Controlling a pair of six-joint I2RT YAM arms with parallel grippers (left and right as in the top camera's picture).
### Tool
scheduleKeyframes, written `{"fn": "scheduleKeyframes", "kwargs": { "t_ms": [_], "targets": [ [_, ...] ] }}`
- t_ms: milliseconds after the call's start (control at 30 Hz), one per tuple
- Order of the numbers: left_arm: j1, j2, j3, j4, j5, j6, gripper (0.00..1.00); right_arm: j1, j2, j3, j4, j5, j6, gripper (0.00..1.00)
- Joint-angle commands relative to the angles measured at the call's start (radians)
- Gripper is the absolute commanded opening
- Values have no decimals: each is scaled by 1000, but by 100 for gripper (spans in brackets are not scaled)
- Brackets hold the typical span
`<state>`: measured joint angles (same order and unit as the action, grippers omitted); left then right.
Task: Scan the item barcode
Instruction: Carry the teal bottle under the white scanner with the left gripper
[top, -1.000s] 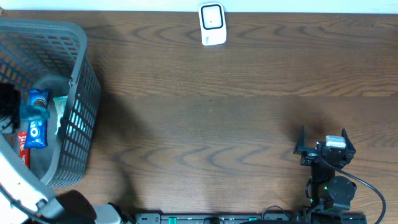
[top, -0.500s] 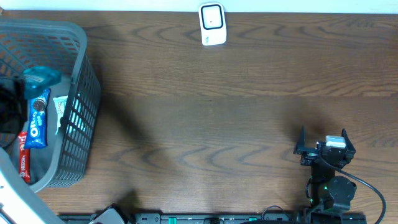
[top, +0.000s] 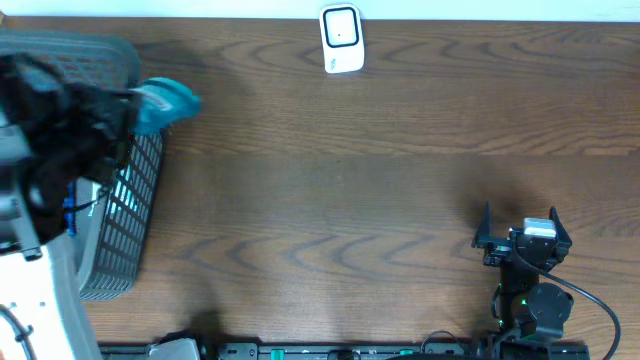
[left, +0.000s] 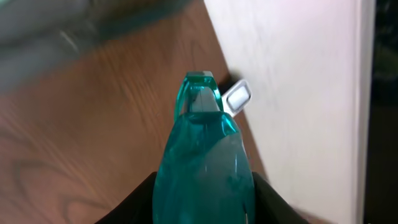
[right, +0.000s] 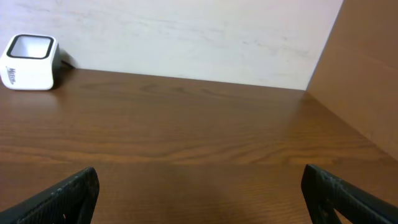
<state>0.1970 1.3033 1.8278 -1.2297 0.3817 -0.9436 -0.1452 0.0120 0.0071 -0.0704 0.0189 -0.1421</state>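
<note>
- Item: teal, glossy plastic pack, clamped in the left tool, whose jaws are partly closed against its sides. It is carried in the air above the right rim of the grey plastic mesh basket.
- Change: a second ago the pack was already held high over the basket. It has since been lifted higher and swung towards the open brown wood-grain tabletop. Pick-up is judged done (presentation to the reader remains).
- Target: white box-shaped barcode scanner, at the far edge of the tabletop, well apart from the pack. It is seen just past the pack's tip in the left wrist view.
- Idle: the right tool, jaws fully spread, nothing held, unmoved near the front edge.
- Not determined: the barcode's place on the pack, and the remaining basket contents, which are covered by the blurred left arm.
</note>
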Motion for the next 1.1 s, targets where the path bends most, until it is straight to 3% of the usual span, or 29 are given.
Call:
{"fn": "scheduleKeyframes", "kwargs": {
  "t_ms": [0,267,500,800,1067],
  "targets": [
    [-139,26,35,3,-172,-130,36,8,-5,-2,-2,5,6,99],
    [-455,173,35,1,-362,-346,35,8,-5,-2,-2,5,7,99],
    [-638,386,35,2,-436,-572,35,9,-5,-2,-2,5,7,99],
    [-731,615,35,13,-438,-895,36,8,-5,-2,-2,5,6,99],
    [-740,719,35,39,-403,-1038,36,8,-5,-2,-2,5,6,99]
  ]
}}
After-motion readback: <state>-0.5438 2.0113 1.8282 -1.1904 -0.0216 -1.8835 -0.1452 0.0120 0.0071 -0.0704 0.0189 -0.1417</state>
